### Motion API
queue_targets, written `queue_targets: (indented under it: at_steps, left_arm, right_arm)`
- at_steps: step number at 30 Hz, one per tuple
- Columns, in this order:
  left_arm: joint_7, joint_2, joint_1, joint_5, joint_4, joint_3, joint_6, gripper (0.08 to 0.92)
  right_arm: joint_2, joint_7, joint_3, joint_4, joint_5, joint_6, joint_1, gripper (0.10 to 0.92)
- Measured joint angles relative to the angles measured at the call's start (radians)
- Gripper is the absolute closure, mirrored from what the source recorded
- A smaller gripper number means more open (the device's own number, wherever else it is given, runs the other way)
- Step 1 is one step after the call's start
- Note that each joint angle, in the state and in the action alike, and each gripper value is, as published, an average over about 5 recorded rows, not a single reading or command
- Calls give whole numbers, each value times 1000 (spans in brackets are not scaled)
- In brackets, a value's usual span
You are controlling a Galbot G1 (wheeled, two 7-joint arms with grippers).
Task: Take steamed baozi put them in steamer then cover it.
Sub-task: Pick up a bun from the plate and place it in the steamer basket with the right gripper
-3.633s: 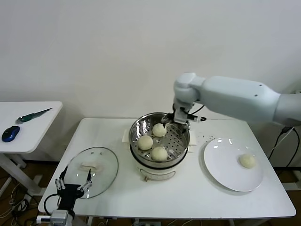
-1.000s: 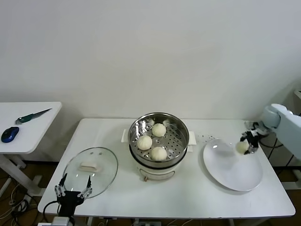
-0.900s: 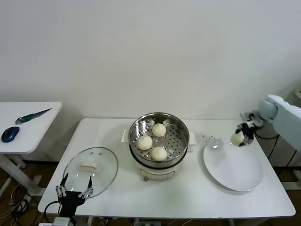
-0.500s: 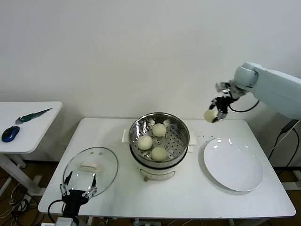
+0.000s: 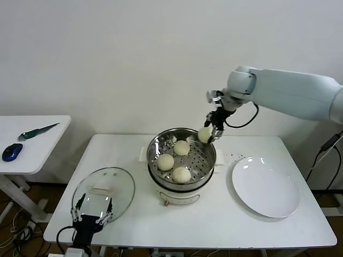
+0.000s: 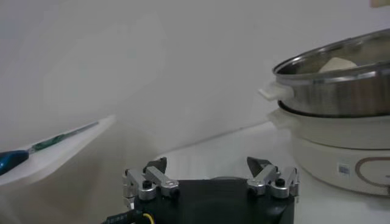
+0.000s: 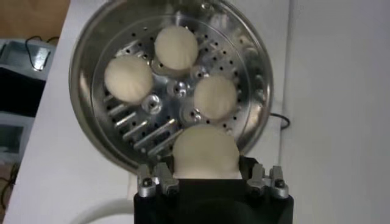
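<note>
The steel steamer (image 5: 206,145) sits on its white pot base at the table's middle and holds three cream-white baozi (image 5: 181,174). My right gripper (image 5: 208,131) is shut on a fourth baozi (image 5: 204,135) and holds it above the steamer's far right rim. In the right wrist view this baozi (image 7: 205,152) fills the jaws, with the steamer (image 7: 256,91) below. The glass cover (image 5: 119,188) with its white bar handle lies flat at the table's front left. My left gripper (image 5: 92,209) is open and empty, held well above the cover's near edge.
A white plate (image 5: 265,187) lies bare at the table's right. A side table (image 5: 37,134) at the left holds a blue mouse (image 5: 12,152) and a green-handled knife (image 5: 37,130). The left wrist view shows the steamer and pot base (image 6: 335,131) farther off.
My right gripper lifted the last baozi off the white plate and carried it leftward, up and over to the steamer's far right rim. The left gripper has barely moved.
</note>
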Motion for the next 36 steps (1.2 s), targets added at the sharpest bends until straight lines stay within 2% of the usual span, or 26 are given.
queue_targets:
  at_steps: [22, 29, 36]
  left_arm:
    - [8, -8, -16, -5, -5, -7, 10, 177]
    - [8, -4, -22, -5, -4, -9, 12, 177]
    - [8, -2, -22, -5, -4, -12, 13, 177]
  right_arm:
    - [93, 110, -43, 12, -14, -56, -138, 335]
    - [89, 123, -34, 13, -20, -68, -147, 221]
    - [64, 118, -10, 27, -20, -70, -136, 203]
